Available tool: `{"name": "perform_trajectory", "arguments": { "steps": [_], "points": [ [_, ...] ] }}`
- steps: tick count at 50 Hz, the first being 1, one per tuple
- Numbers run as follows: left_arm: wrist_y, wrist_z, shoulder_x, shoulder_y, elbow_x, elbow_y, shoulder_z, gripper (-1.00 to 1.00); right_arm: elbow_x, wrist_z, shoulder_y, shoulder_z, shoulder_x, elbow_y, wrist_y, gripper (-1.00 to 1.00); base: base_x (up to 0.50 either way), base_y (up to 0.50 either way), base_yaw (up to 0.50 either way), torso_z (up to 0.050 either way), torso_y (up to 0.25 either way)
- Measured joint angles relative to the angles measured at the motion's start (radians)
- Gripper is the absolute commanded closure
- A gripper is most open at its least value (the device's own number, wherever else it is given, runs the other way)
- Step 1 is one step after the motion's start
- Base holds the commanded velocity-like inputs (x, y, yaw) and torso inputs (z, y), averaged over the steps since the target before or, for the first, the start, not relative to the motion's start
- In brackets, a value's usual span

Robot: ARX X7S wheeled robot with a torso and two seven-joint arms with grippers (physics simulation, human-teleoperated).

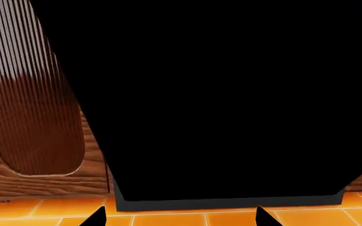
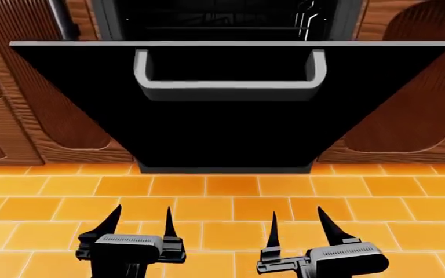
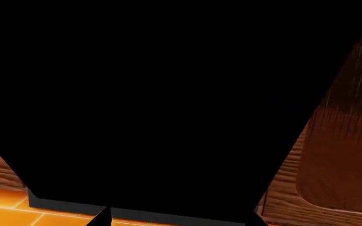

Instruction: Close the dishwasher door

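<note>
Head view first: the wide, flat, glossy black dishwasher door (image 2: 230,130) hangs partly open, its top edge tipped out toward the robot, with a silver-grey U-shaped bar handle (image 2: 229,78) just below that edge and a dark dishwasher interior with wire racks (image 2: 230,17) showing behind it. Brown ribbed wooden cabinet doors (image 2: 44,92) stand to its left and right, and an orange tiled floor (image 2: 230,200) runs from the door's foot toward the robot. Near the robot, the left gripper (image 2: 141,223) and the right gripper (image 2: 298,226) hover over the tiles, well apart from the door, each with its two black pointed fingers spread apart and nothing between them. Left wrist view: the black door (image 1: 231,103) fills most of the picture, its grey lower edge meeting the orange floor (image 1: 168,217), with a ribbed brown cabinet door (image 1: 30,108) on its left side in the scene; two separated black fingertips (image 1: 95,217) of the left gripper show at the edge. Right wrist view: the door (image 3: 156,103) again covers nearly everything, a brown wooden cabinet (image 3: 338,155) lies on its right side in the scene, and two black fingertips show.
</note>
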Motion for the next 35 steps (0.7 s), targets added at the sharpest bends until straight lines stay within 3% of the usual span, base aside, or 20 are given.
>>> {"name": "perform_trajectory", "arguments": {
  "steps": [23, 35],
  "points": [
    [0.002, -0.009, -0.006, 0.005, -0.001, 0.010, 0.004, -1.00, 0.002, 0.009, 0.000, -0.003, 0.004, -0.003, 0.000, -1.00, 0.34, 0.00, 0.00, 0.000, 0.000],
    [0.003, -0.010, -0.007, 0.000, -0.004, 0.007, 0.006, -1.00, 0.004, 0.015, 0.005, -0.003, 0.003, -0.001, 0.007, -1.00, 0.04, 0.00, 0.00, 0.000, 0.000]
  ]
}}
